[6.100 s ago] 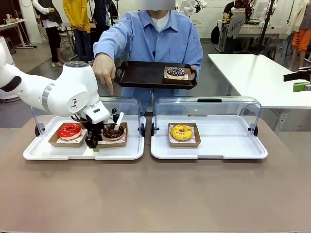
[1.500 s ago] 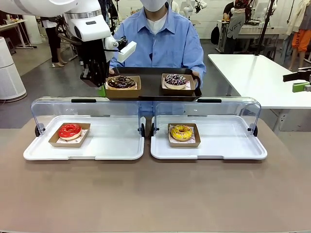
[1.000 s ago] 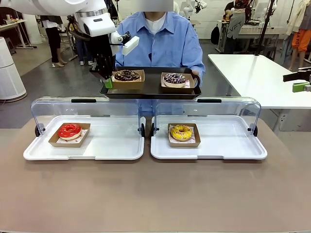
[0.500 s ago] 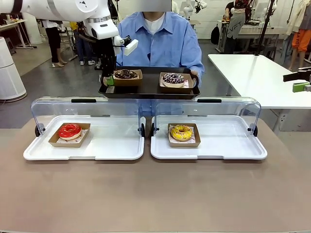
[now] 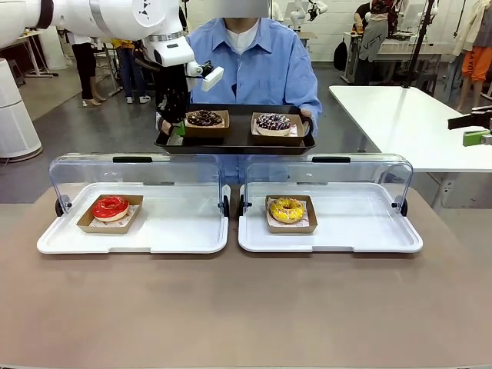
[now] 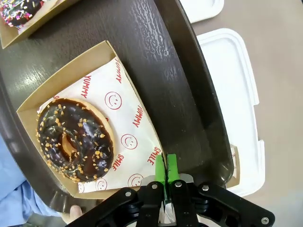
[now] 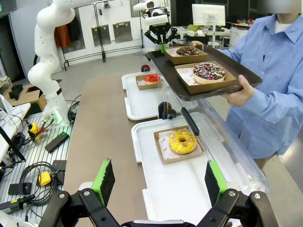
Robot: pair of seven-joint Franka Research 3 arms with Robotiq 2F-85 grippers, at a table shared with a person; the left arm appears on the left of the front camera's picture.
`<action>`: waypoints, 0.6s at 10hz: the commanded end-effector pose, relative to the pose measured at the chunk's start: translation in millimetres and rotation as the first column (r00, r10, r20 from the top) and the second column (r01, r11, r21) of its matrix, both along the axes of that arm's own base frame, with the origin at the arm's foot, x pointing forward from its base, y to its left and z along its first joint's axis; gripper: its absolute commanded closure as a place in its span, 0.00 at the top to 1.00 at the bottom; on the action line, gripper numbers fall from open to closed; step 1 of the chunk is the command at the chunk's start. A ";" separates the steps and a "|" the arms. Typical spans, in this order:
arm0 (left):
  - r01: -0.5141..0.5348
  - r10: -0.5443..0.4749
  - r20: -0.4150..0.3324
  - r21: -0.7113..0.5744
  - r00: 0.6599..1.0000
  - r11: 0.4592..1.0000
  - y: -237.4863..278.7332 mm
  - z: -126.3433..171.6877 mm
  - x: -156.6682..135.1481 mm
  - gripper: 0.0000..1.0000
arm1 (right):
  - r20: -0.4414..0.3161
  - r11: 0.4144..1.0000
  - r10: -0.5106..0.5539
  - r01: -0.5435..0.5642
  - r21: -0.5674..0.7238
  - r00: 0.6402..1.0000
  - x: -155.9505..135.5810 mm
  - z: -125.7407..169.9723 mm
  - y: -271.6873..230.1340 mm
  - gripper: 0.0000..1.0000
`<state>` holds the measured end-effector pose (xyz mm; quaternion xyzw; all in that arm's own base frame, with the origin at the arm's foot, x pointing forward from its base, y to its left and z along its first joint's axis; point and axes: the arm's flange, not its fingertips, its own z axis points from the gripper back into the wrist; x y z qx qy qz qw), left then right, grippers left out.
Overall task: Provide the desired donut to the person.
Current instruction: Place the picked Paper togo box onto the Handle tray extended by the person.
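The person, in a light blue shirt, stands at the far side of the surface and holds a dark serving tray level above the display cases. A hand grips one tray edge.

Two cardboard boats sit on the serving tray. The boat on the robot's left carries the chocolate donut, topped with light crumbs; in the left wrist view this donut lies on printed paper inside the boat. The boat on the right holds a sprinkled donut.

The left end effector is at the left end of the serving tray. Its green pads are pressed together on the near corner of the chocolate donut's boat, so the fingers are closed on the boat's rim. The boat's base rests on the tray.

The right end effector is held off at the right end of the surface with its fingers spread wide and nothing between them.

Two white trays with raised clear lids lie on the surface. The left tray holds a red donut in a boat. The right tray holds a yellow donut in a boat.
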<state>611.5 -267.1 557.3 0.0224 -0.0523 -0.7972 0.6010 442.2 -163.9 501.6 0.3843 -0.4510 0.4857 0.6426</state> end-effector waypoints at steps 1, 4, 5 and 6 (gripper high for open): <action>0.019 -0.019 0.000 -0.006 1.000 1.000 3.3 2.9 5.9 0.01 | 0.002 1.000 -0.005 0.005 -0.001 1.000 -0.6 -1.0 1.3 1.00; 0.048 -0.047 0.024 -0.037 0.999 0.998 1.2 8.1 4.0 0.61 | 0.002 1.000 -0.005 0.005 -0.001 1.000 -0.6 -1.0 1.3 1.00; 0.049 -0.048 0.026 -0.038 0.998 0.998 0.9 10.3 3.0 0.61 | 0.002 1.000 -0.005 0.005 -0.001 1.000 -0.6 -1.0 1.3 1.00; 0.047 -0.046 0.028 -0.039 0.999 0.998 0.1 11.6 2.1 1.00 | 0.002 1.000 -0.005 0.005 -0.001 1.000 -0.6 -1.0 1.3 1.00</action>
